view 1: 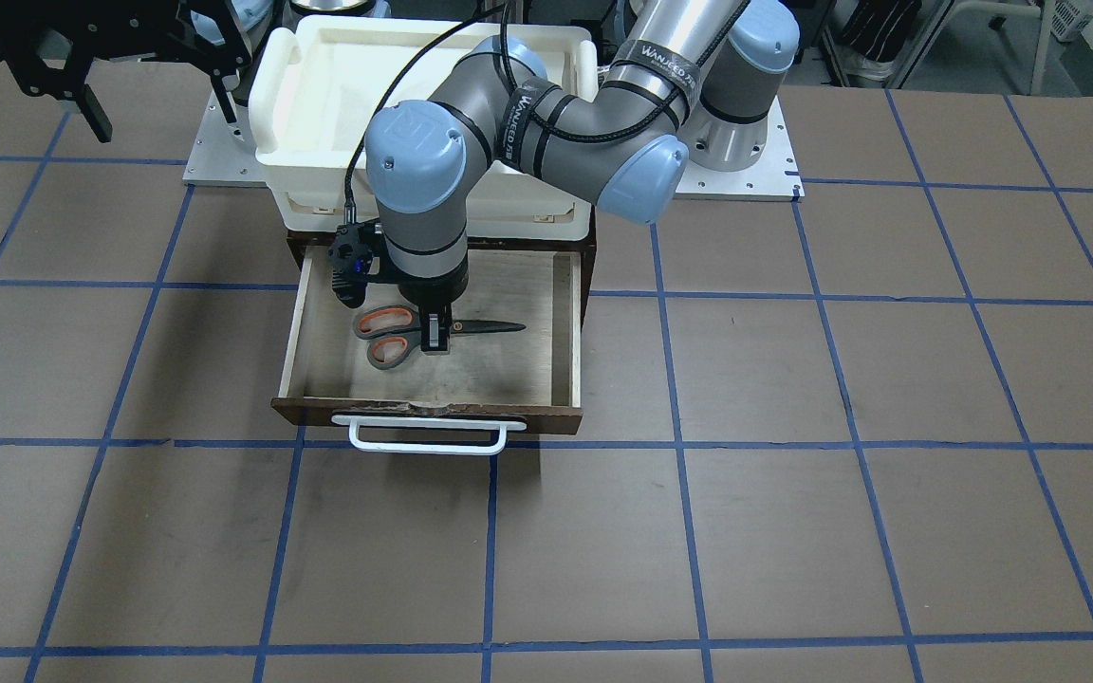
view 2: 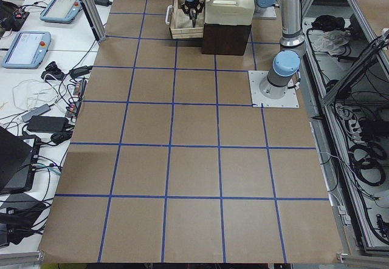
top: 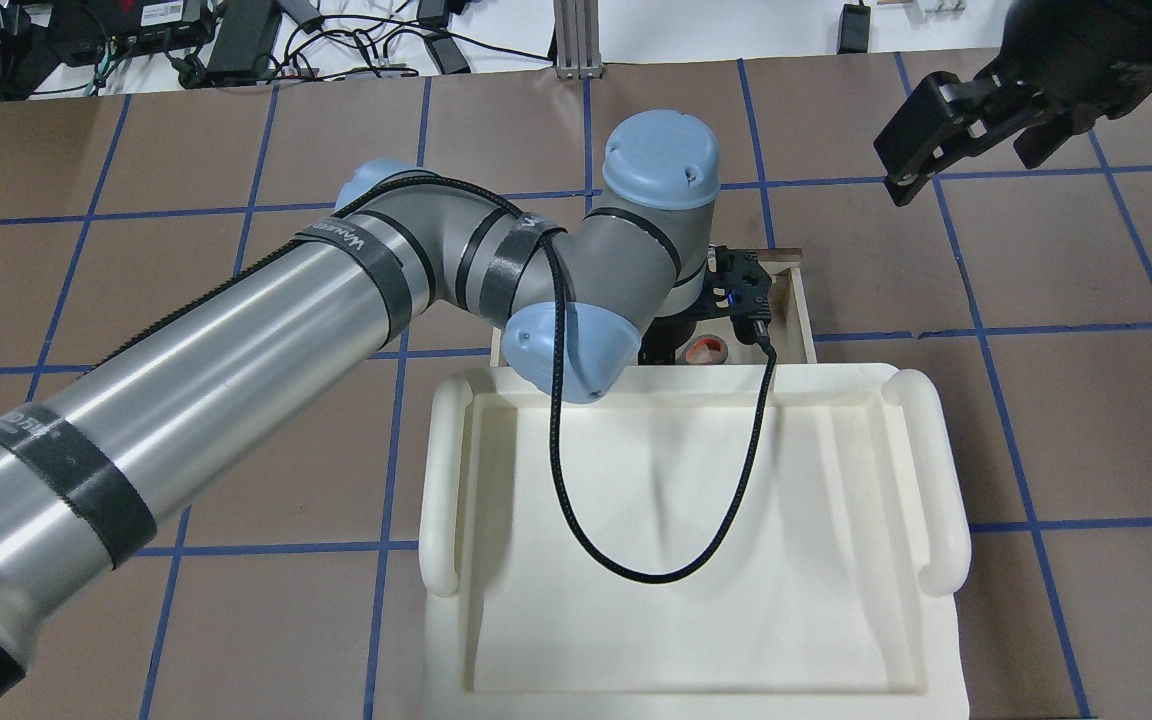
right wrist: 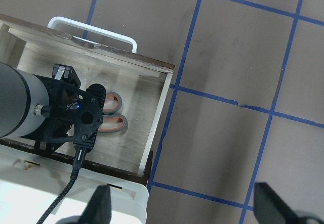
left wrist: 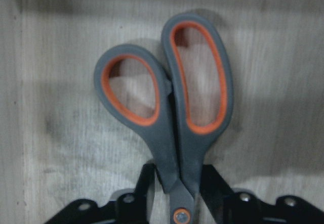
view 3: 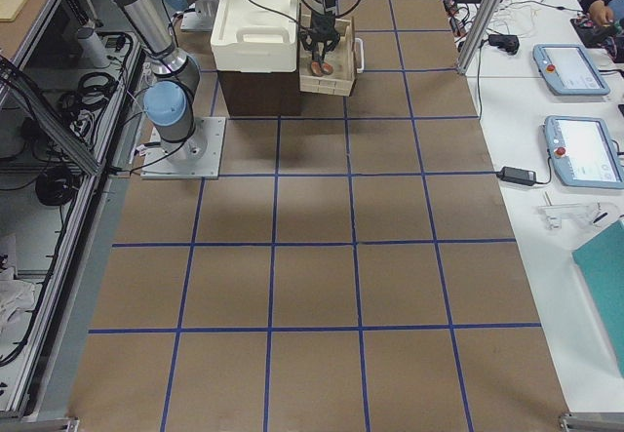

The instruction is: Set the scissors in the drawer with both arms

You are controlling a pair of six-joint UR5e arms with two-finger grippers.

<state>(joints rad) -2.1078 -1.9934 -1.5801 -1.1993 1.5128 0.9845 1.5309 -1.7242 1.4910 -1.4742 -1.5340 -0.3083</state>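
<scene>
**Left gripper [view 1: 435, 334] opening around the scissors [view 1: 485, 327] inside the open drawer [view 1: 433, 413]**

Front-facing view: the left arm [view 1: 546, 123] bends over the cream tray [view 1: 319, 95] that sits above and behind the drawer, and its wrist points straight down into the drawer. The black fingers stand open around the scissors at the pivot. The dark blades run toward one side wall of the drawer and the orange-lined loops toward the other, parallel to the drawer's front. The scissors are roughly mid-drawer, at the pale plywood floor or just over it; which one cannot be told. The white bar handle [view 1: 428, 438] sticks out from the drawer's front. The right gripper [view 1: 157, 104] hangs high beyond the tray's corner, well apart from the drawer.

Overhead view: the left arm hides most of the drawer. Only a drawer corner and one orange loop show, just beyond the tray's far rim.

Right side view: the far arm stands upright over the drawer with the scissors at its tip.

Left wrist view: both loops lie ahead of the fingers [left wrist: 147, 183], which stand apart on either side of the scissors near the pivot screw.

Right wrist view: this camera looks down on the drawer from beside it. The loops lie inside the drawer, next to the left wrist. The right gripper's own fingertips stand wide apart with nothing between them.
</scene>
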